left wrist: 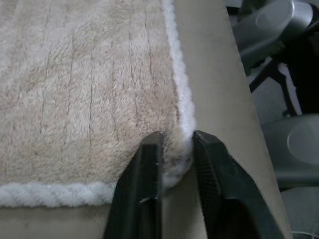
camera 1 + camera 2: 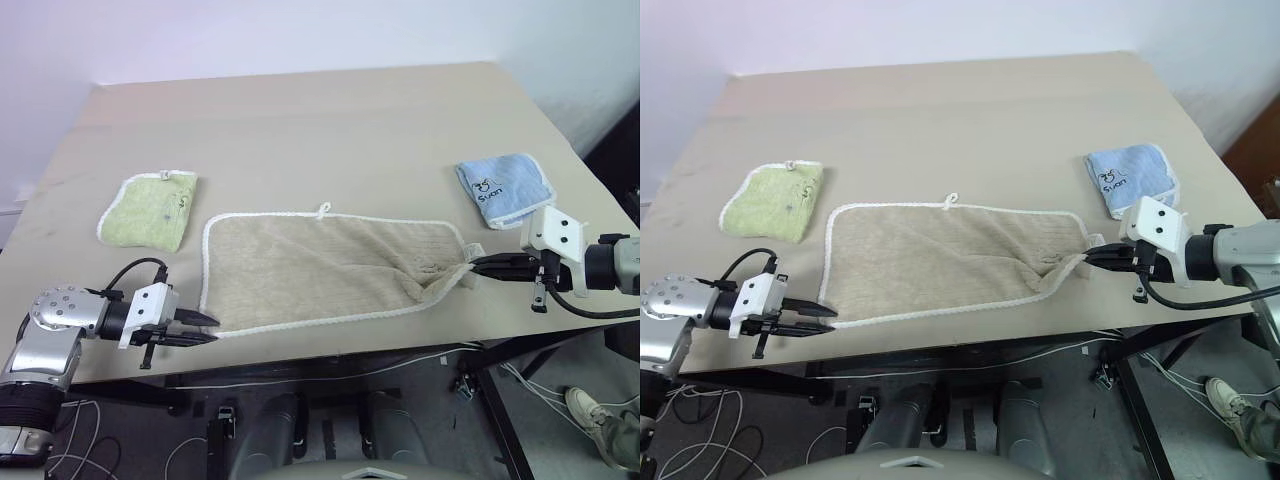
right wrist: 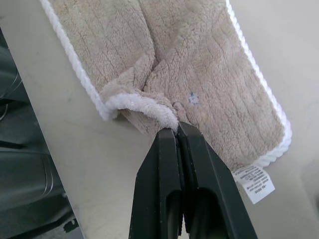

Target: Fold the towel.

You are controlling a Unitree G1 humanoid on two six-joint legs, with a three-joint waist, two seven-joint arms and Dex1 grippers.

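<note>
Towel place: the towel (image 2: 320, 270) lies spread on the bench (image 2: 330, 130), near its front edge, between my two hands; its long axis runs from my left side to my right.

Towel shape: mostly flat; the right end is bunched and pulled up into a small fold where I hold it.

Left fingers: my left gripper (image 2: 200, 330) sits at the near-left corner of the towel. In the left wrist view the two fingers (image 1: 144, 184) straddle the white corded corner, with a narrow gap between them; I cannot tell whether they are pinching the cloth yet.

Right fingers: my right gripper (image 2: 487, 265) is closed tight on the near-right corner, the gathered edge caught at the fingertips (image 3: 172, 144); the white label (image 3: 254, 181) lies just beside them.

Key relation: each hand is at its own near corner, so the towel stretches straight between them along the front of the bench. The far long edge, with its small white loop (image 2: 323, 210), lies straight ahead of both corners.

Judgement: I take it the next move carries both near corners away from me onto the far edge, once the left pinch is sure.

Neighbours: a green cloth (image 2: 150, 210) and a blue cloth (image 2: 505, 188) lie beyond the towel's ends, apart from it.
</note>
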